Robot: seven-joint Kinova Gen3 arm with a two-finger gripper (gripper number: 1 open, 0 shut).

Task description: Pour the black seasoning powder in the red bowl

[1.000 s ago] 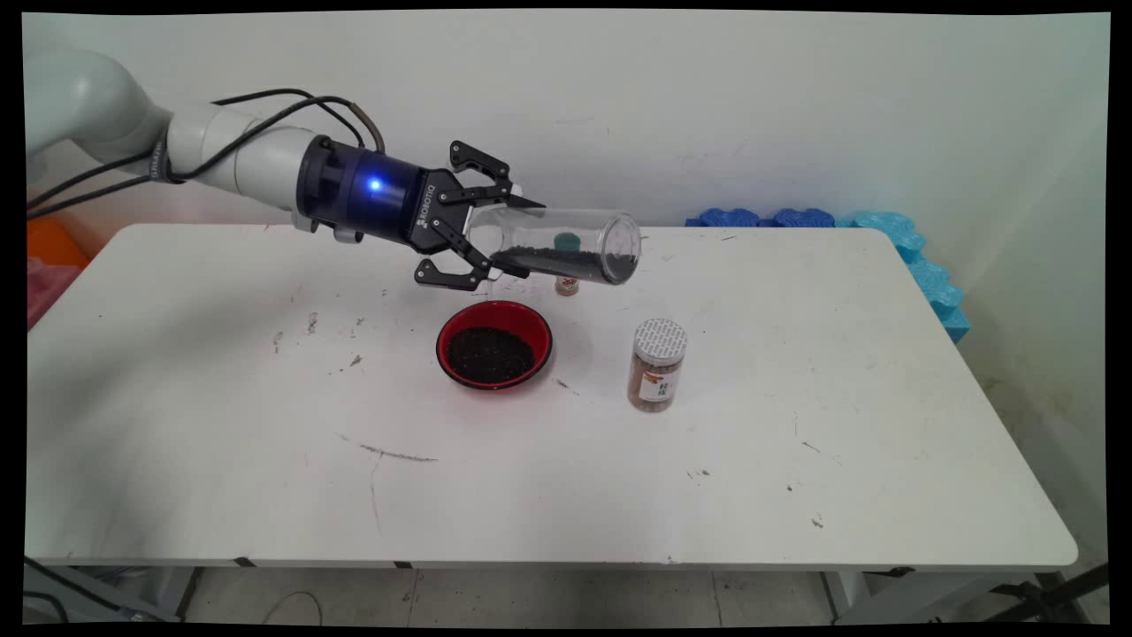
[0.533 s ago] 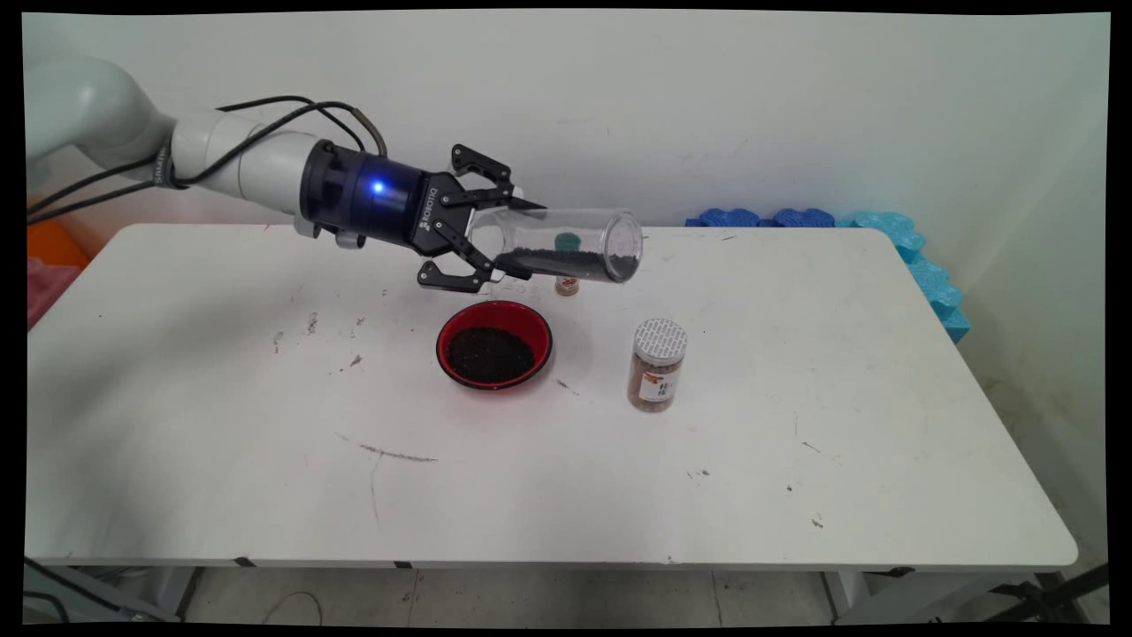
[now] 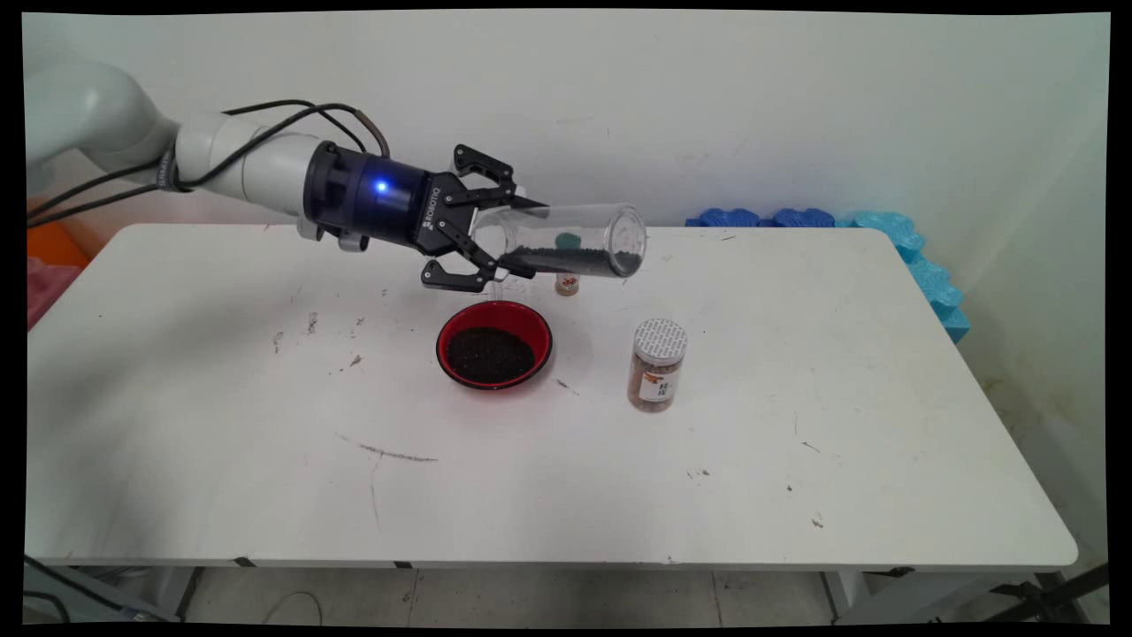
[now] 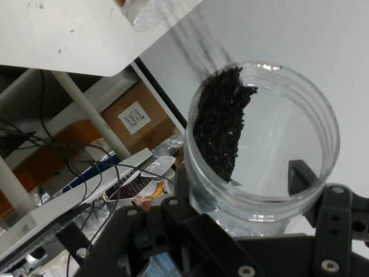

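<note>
Jar (image 3: 566, 243) of clear plastic hangs on its side above the far half of your white table (image 3: 796, 460), which is scuffed and stands against a pale wall with blue foam blocks (image 3: 893, 239) at its far right corner. Black granules lie along the jar's lower side. Your claw (image 3: 508, 237) is clamped on its mouth end, base pointing right. Below it sits a red bowl (image 3: 494, 344) of black granules; a lidded spice jar (image 3: 658, 364) stands right of the bowl, a small bottle (image 3: 567, 284) behind.

From the hand camera, you look into the jar (image 4: 265, 144), the granules (image 4: 222, 124) heaped on its left wall, the claw (image 4: 242, 199) gripping it near its mouth.
</note>
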